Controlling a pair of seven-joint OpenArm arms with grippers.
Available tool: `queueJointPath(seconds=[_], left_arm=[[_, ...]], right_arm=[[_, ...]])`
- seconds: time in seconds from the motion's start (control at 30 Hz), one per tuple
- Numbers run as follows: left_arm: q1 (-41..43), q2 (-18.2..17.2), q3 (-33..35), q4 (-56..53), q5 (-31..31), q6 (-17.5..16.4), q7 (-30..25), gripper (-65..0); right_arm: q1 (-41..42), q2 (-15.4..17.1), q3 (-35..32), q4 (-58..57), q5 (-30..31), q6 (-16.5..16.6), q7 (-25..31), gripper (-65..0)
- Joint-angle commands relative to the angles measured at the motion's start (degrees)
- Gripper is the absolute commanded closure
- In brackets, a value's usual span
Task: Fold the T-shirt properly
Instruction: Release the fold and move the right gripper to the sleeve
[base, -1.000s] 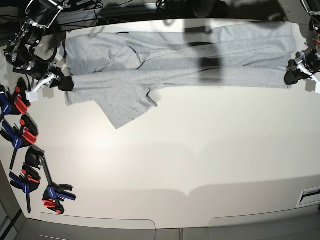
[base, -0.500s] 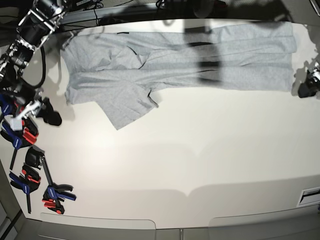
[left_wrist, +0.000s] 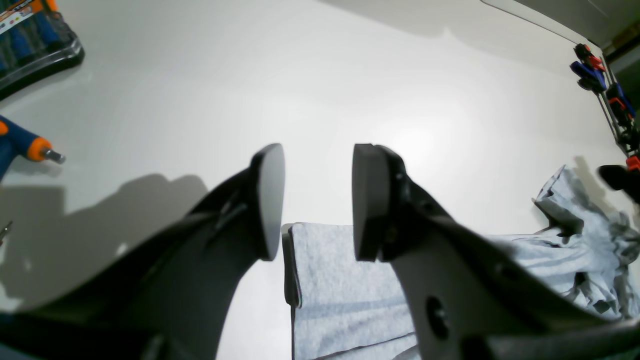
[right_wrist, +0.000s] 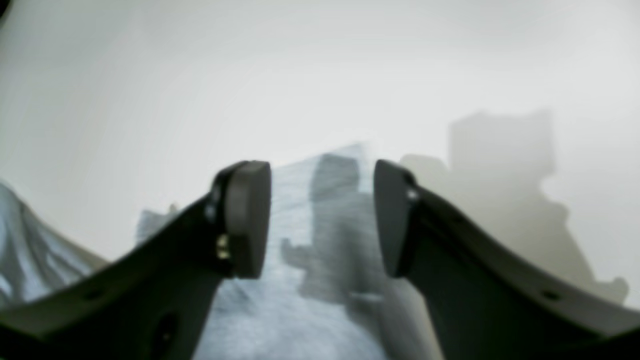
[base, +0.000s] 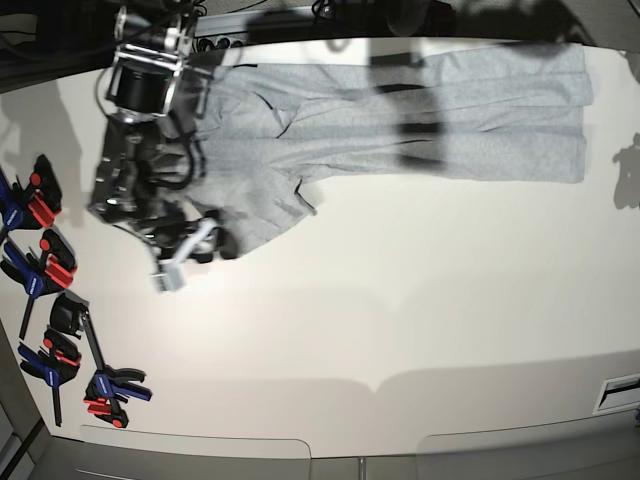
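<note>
While the T-shirt (base: 400, 115) lies stretched in a long folded band across the far side of the table (base: 400, 330), one sleeve-like flap (base: 255, 210) juts toward the near side at its left end. Over that flap hangs the right tool (base: 205, 245), its dark fingers (right_wrist: 247, 217) parted with nothing between them; its wrist view (rather blurred) shows grey cloth and the arm's shadow beneath the gap. From the left wrist view, the left tool (left_wrist: 317, 200) also stands apart and empty, above a squared corner of the T-shirt (left_wrist: 340, 295), with bare table beyond. That arm itself is out of the base view; only a shadow shows at the right edge. Red and blue clamps (base: 50, 320) sit along the table's left edge, well apart from the cloth.
</note>
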Motion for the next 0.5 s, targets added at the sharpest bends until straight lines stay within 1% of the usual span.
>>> queueJointPath(seconds=[0.0, 0.13, 0.23, 0.27, 0.37, 0.47], left_arm=[[-0.44, -1.62, -0.59, 0.85, -1.33, -0.49, -0.59, -20.9], [-0.44, -1.62, -0.59, 0.85, -1.33, -0.49, -0.33, -20.9], [-0.44, -1.62, -0.59, 0.85, -1.33, -0.49, -0.33, -20.9], [-0.44, -1.62, -0.59, 0.85, -1.36, -0.49, -0.35, -20.9], [-0.44, -1.62, -0.59, 0.85, -1.33, -0.49, -0.35, -20.9], [-0.44, -1.62, -0.59, 0.85, -1.33, -0.49, -0.35, -20.9]], right_arm=[[1.44, 0.15, -0.92, 1.01, -0.79, -1.18, 2.54, -32.2], [1.46, -2.08, -3.3, 1.01, -9.03, -7.5, 6.49, -32.2], [1.46, -2.34, -3.3, 0.42, -13.51, -12.33, 8.0, -32.2], [1.62, -2.16, -3.17, -0.48, -13.9, -12.92, 8.41, -32.2], [2.51, -2.03, -2.16, -5.22, -13.62, -12.7, 9.11, -32.2], [3.87, -2.03, -1.68, -10.93, -12.87, -10.97, 9.14, -32.1]])
